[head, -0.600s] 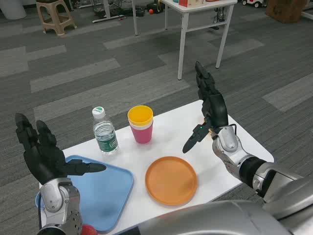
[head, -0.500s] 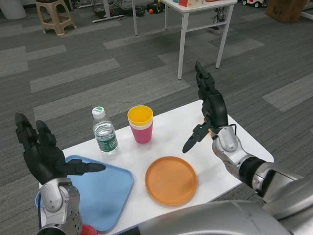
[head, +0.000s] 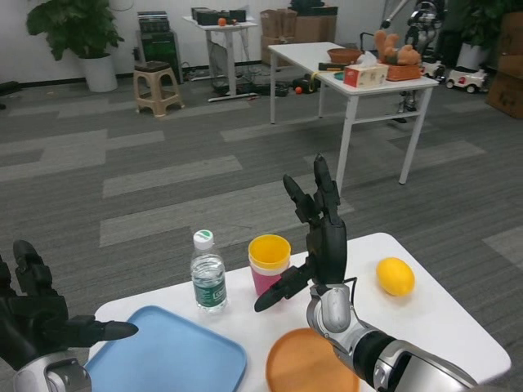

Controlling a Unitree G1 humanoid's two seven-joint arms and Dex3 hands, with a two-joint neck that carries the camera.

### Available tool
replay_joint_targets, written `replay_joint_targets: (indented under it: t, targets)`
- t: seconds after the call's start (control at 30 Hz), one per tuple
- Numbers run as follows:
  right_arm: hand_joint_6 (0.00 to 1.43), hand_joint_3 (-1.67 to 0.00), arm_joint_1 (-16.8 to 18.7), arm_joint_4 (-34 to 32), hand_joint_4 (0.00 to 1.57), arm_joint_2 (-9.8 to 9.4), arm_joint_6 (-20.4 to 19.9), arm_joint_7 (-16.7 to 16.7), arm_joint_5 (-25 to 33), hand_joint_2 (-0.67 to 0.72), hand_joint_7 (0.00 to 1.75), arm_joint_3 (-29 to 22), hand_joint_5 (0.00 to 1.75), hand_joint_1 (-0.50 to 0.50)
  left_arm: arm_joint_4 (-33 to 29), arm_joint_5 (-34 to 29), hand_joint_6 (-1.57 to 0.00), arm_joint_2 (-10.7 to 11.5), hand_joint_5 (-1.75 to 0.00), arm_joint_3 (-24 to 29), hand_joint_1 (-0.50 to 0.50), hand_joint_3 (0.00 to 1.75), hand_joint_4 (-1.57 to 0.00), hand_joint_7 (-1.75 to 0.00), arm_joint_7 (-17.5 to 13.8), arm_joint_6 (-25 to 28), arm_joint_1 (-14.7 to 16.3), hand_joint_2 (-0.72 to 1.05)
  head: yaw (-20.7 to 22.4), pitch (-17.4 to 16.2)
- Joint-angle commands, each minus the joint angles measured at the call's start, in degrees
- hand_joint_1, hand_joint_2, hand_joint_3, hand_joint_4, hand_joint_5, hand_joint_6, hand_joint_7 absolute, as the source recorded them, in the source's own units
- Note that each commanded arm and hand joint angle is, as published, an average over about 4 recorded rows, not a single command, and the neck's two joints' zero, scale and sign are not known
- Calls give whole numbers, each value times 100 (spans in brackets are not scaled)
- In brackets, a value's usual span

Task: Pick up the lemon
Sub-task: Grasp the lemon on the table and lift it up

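Standing near the white table (head: pixel 458 327), I see the lemon (head: pixel 395 276) lying on the right part of the top, by itself, with nothing touching it. It is yellow and a little oval.

The right hand (head: pixel 319 237) of the robot is raised above the middle of the table, with the fingers pointing up and spread apart and the thumb stretched out to the left. It holds nothing. It is to the left of the lemon and clearly apart from it, and it is higher than the lemon.

The left hand (head: pixel 37 318) is at the lower left corner, beside the left end of the table. Its fingers are also apart, the thumb points to the right toward the tray, and it is empty.

On the table there is a blue tray (head: pixel 176 363) at the front left. Behind it stands a small water bottle (head: pixel 208 278) with a white cap, upright. Just to the right of the bottle there is a yellow cup (head: pixel 270 255) sitting inside a pink cup (head: pixel 263 282), both upright. At the front, an orange plate (head: pixel 298 367) lies flat, partly hidden behind the right forearm.

Further back in the room I see another white table (head: pixel 343 61) with some things on it, a plastic stool (head: pixel 155 82) and a green plant (head: pixel 78 24) in a white pot.
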Motion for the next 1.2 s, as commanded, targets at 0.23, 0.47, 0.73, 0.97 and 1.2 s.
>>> replay_joint_targets:
  t: [0.23,0.47,0.73,0.97,1.2]
  targets:
    - [0,0,24,10,83,-45,-57,-32,31,72,0,-45,0,-29,-44,9,-3,13,0,0,-26,9,0,-7,3,-16,-21,-55,20,-107]
    - [0,0,26,2,83,-51,-60,-32,31,72,0,-50,0,-29,-44,9,-3,15,0,-2,-26,9,0,-7,3,-16,3,-55,23,-249]
    - [0,0,59,-27,83,-71,-60,-32,31,72,0,-54,0,-28,-55,16,-3,20,0,-2,-26,9,0,-7,3,-16,40,-55,-16,-529]
    - [0,0,68,-12,80,-71,-60,-32,39,72,0,-63,5,-29,-62,9,-3,24,0,-2,-26,9,0,-7,3,-16,49,-55,-156,-1097]
    - [0,0,68,30,80,-78,-60,-32,52,72,0,-96,2,-29,-51,-6,-1,44,0,-2,-27,9,0,-7,3,4,49,-46,-186,-1663]
